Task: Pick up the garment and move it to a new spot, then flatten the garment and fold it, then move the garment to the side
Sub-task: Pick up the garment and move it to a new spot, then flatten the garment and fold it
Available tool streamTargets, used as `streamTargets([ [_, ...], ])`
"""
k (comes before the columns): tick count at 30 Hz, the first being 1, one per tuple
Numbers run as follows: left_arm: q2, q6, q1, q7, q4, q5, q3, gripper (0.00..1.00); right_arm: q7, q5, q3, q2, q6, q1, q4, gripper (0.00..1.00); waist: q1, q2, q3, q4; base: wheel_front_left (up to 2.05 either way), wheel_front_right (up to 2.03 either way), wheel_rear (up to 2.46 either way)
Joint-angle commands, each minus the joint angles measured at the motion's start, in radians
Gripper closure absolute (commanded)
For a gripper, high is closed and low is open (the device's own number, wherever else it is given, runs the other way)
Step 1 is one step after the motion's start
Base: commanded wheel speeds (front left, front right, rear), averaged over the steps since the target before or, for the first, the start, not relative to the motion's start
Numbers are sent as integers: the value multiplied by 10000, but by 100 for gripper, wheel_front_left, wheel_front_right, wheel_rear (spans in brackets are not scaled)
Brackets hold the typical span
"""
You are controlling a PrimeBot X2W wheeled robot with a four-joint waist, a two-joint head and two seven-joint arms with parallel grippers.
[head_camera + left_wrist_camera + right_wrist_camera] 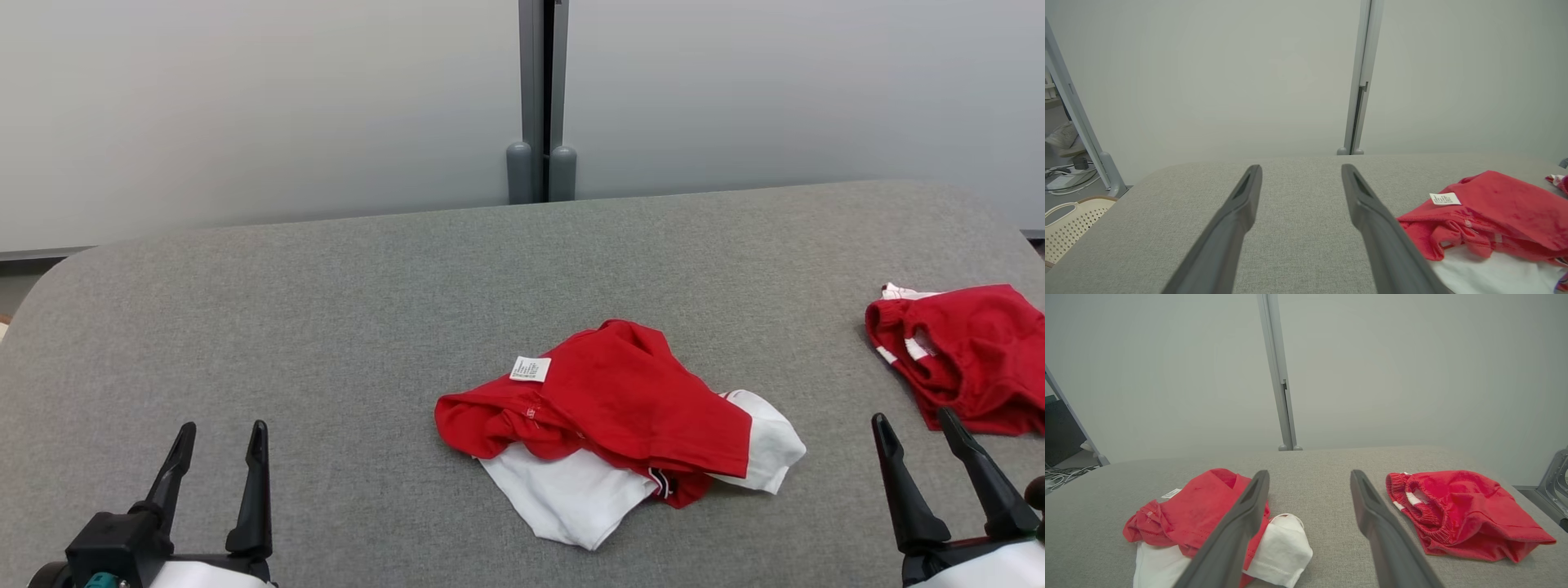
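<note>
Right of the garment [620, 408], the red shorts [971, 351] are cut off by the head view's edge. The print on the garment's white label [530, 369] is too small to read.

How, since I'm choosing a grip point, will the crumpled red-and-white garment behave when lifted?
Likely floppy: the red-and-white garment lies crumpled in soft folds, so it should sag and unfurl from one pinch. Probably light: the fabric looks thin. Pushed, it may bunch on the textured grey surface.

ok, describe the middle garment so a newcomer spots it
On the grey table, look centre, in front of the wall post. A crumpled red garment lies there. Unlike the red shorts at the right edge, it has large white panels and a label.
</note>
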Motion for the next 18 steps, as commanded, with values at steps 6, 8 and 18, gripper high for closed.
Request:
streamTargets([
  [6,68,149,112,103,-209,8,-19,0,54,-87,-105,38,-4,43,-119,0,0,0,33,41,0,0,0],
  [8,65,168,110,103,-227,-1,-13,0,61,-93,-103,41,-4,39,-124,0,0,0,40,41,0,0,0],
  [18,113,287,46,235,-404,70,-93,0,27,-102,-133,135,-4,57,-146,0,0,0,90,71,0,0,0],
])
